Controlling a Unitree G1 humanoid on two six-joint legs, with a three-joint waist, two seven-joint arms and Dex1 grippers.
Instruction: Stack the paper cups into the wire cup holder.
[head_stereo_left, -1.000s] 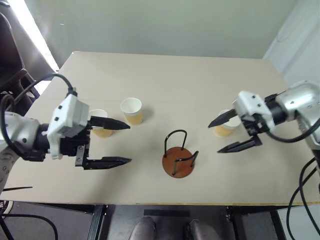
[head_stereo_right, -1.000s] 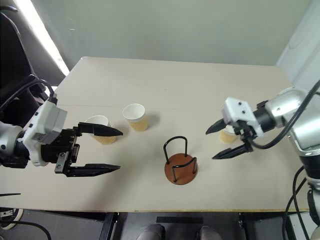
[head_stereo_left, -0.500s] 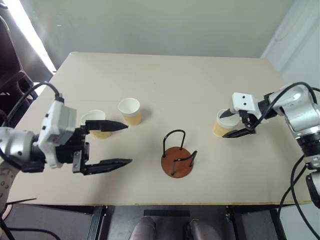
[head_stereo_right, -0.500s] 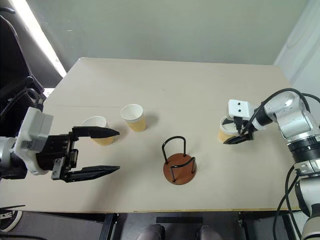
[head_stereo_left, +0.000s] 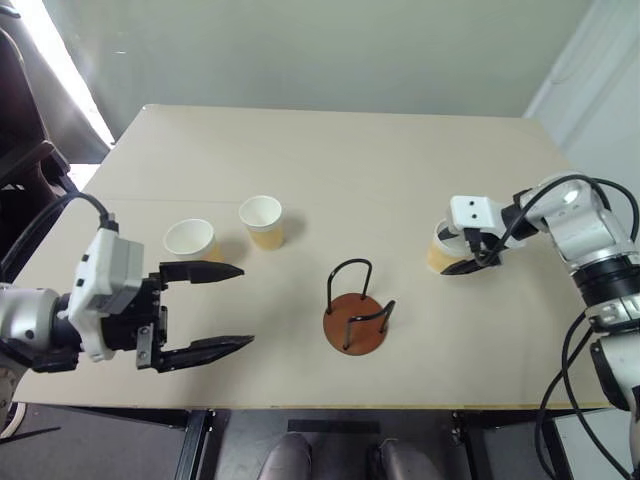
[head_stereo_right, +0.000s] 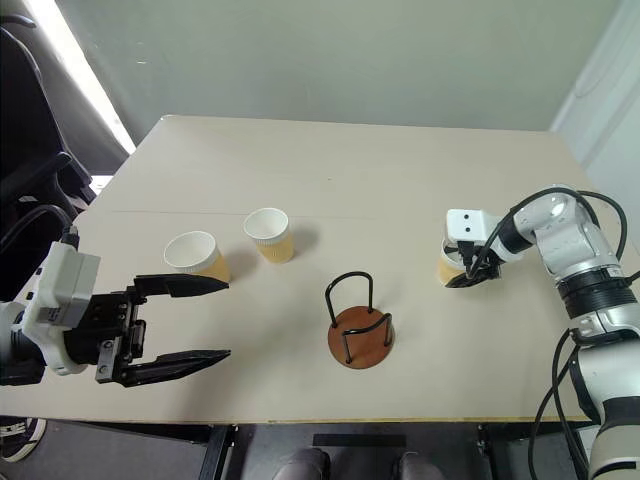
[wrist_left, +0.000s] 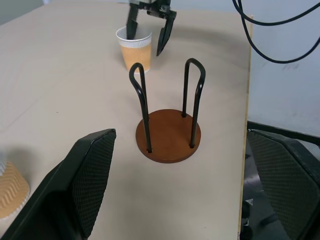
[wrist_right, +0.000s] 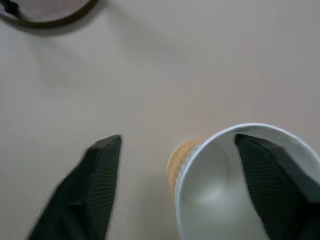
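- Since a second ago, the right claw (head_stereo_right: 465, 273) has dropped from above the bench (head_stereo_left: 350, 150) onto the far-right paper cup (head_stereo_left: 438, 255), its fingers drawing in around the rim; the left claw (head_stereo_left: 218, 307) has drawn back toward the near edge, uncovering the cup it had hidden.
- Left claw: fingers spread wide, holding nothing, hovering over the near left part of the bench and pointing toward the wire cup holder (head_stereo_left: 356, 312).
- Left-most paper cup (head_stereo_left: 192, 240): upright on the bench, just beyond the left claw's upper finger, apart from it.
- Second paper cup (head_stereo_left: 263, 221): upright, just beside the first, farther from the left claw.
- Wire cup holder: round reddish-brown base with two black wire loops, standing empty on the bench between the two claws, ahead of the left claw's tips as its wrist view shows.
- Right claw: straddling the wall of the far-right paper cup, one finger (wrist_right: 272, 175) inside the white mouth and the other finger (wrist_right: 95, 180) outside, standing clear of the wall, so the claw is partly spread and not pinching the cup.
- That cup stands upright on the bench, well to the right of the holder.
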